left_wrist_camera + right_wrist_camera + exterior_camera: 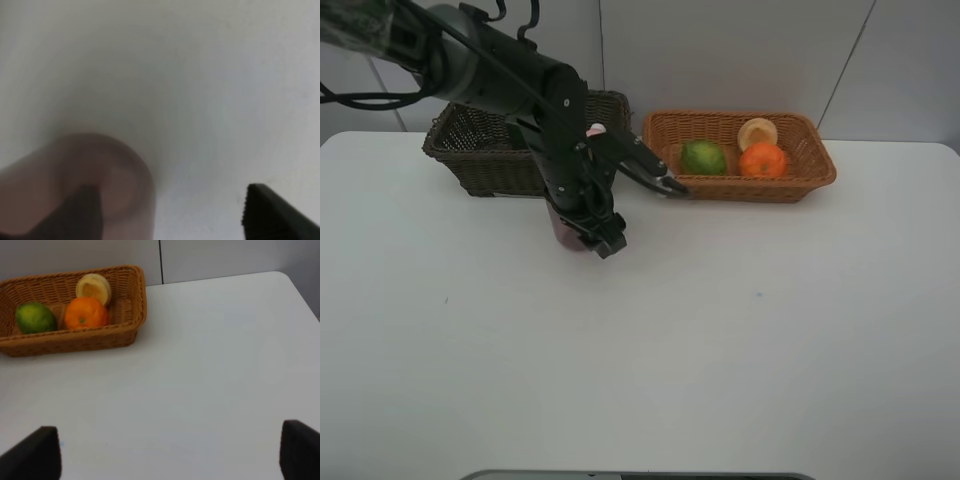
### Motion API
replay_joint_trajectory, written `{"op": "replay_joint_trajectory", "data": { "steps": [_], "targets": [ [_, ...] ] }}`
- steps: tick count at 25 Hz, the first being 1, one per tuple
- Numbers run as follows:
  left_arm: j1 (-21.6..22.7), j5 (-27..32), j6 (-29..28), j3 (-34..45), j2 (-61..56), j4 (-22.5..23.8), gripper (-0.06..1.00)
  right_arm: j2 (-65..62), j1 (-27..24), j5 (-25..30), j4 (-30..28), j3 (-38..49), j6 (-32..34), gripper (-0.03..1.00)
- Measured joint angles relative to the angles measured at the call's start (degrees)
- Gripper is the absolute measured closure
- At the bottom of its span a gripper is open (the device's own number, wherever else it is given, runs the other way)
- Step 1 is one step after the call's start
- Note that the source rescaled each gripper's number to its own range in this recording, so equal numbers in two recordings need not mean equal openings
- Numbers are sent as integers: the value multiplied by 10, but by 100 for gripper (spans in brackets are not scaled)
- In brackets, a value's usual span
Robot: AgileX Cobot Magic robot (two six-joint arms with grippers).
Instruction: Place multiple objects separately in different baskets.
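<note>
L tool (638, 210) wide over 1 cup (565, 232), 2 baskets (740, 185), 3 fruit (704, 158)

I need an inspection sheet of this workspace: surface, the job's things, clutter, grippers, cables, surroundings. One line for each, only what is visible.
Surface: white table, bare in front.
Job's things: tan basket holds green citrus, orange and a yellowish round fruit; dark basket contents hidden by the arm; mauve cup on the table.
Clutter: nothing seen.
Grippers: left gripper open at the cup, one finger at its mouth; right gripper open, empty.
Cables: black cables on the left arm.
Surroundings: pale wall panels.
</note>
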Motion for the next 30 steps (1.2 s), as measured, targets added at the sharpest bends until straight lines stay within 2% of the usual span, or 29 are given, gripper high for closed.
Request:
{"op": "replay_joint_trajectory", "data": {
  "steps": [4,5,6,26,30],
  "targets": [
    [0,0,0,0,2,0,81,0,0,0,0,0,0,7],
    [0,0,2,0,2,4,92,0,0,0,0,0,0,7],
    [0,0,2,0,2,3,94,0,0,0,0,0,0,7],
    [0,1,1,0,0,3,94,0,0,0,0,0,0,7],
    [0,29,-46,0,-17,2,94,0,0,0,0,0,0,7]
  ]
}}
